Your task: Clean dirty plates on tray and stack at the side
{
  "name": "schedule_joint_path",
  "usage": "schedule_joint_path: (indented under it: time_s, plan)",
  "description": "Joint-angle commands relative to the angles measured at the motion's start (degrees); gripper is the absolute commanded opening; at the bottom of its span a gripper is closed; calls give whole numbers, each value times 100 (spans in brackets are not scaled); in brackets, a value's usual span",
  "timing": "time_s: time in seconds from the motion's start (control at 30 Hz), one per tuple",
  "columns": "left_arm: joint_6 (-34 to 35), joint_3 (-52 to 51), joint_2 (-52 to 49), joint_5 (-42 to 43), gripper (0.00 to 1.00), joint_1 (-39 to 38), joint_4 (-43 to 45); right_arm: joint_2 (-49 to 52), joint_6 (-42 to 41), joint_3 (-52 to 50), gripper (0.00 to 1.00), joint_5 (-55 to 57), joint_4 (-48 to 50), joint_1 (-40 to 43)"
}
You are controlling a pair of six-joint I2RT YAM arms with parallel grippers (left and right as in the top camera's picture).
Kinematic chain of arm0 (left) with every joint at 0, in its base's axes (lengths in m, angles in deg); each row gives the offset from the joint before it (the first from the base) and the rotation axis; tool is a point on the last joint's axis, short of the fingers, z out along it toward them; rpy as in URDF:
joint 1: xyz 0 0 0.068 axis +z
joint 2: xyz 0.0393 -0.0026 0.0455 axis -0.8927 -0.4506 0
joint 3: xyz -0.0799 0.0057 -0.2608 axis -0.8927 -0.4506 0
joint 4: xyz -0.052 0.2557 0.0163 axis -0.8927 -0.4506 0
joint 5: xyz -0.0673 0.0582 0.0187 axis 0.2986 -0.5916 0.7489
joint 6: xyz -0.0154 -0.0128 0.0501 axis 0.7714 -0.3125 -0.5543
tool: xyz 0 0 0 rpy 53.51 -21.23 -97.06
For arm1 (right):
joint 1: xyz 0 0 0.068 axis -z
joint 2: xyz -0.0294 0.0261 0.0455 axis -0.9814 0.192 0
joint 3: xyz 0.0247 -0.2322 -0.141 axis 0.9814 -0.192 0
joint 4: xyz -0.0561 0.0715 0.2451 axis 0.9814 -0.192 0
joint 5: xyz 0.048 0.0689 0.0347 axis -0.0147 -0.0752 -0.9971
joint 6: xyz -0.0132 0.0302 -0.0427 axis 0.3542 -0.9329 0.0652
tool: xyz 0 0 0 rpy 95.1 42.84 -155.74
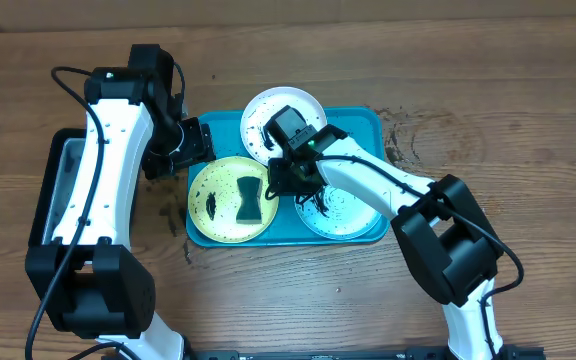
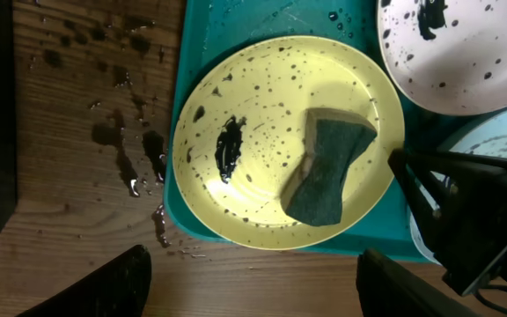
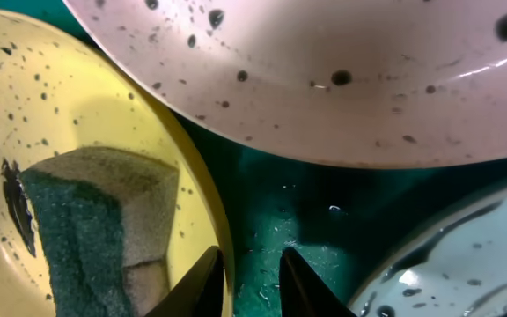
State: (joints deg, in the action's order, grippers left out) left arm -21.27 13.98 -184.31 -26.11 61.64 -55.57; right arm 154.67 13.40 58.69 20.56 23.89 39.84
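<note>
Right pincer (image 3: 245, 283), narrowly apart, straddles the rim of the yellow plate (image 3: 86, 97), beside the sponge (image 3: 86, 220) lying on it. Left pincer (image 2: 253, 260) hangs wide apart. All three speckled plates (image 1: 258, 115) sit on the tray (image 3: 271, 202); none looks cleaned or stacked.

White plate (image 1: 258, 112), yellow plate (image 1: 216, 205), mint plate (image 1: 346, 212) speckled on turquoise tray (image 1: 360, 127).

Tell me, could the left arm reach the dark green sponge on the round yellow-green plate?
Probably yes: the sponge lies uncovered, the left gripper open nearby; the right gripper only crowds the plate rim.
</note>
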Motion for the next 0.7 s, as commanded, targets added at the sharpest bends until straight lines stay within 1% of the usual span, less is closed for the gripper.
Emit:
schedule_joint_path:
  time_s: [0.0, 0.13, 0.33, 0.4, 0.43, 0.47, 0.57, 0.63, 0.67]
  plan:
    - [-190, -52, -57, 96, 75, -81, 17, 109, -48, 28, 20, 68, -9, -46]
    - [-227, -52, -59, 94, 78, -109, 22, 162, -92, 26, 19, 50, -129, -149]
    - [-236, -52, -59, 151, 78, -125, 13, 173, -155, 26, 19, 42, -138, -179]
    - [-236, -61, -59, 151, 77, -140, 17, 184, -155, 26, 18, 44, -138, -179]
    - [-286, -63, -59, 164, 75, -164, 15, 188, -155, 26, 14, 46, -136, -179]
    - [-435, -85, -59, 203, 76, -208, 22, 188, -153, 26, 4, 46, -131, -177]
    - [-490, -197, -59, 203, 76, -267, 79, 188, -149, 26, 4, -20, -133, -170]
    - [-568, -584, -59, 407, 75, -295, 444, 188, -129, 26, 4, -83, -129, -170]
    - [-804, -848, -59, 649, 76, -295, 697, 188, -122, 26, 4, -155, -127, -170]
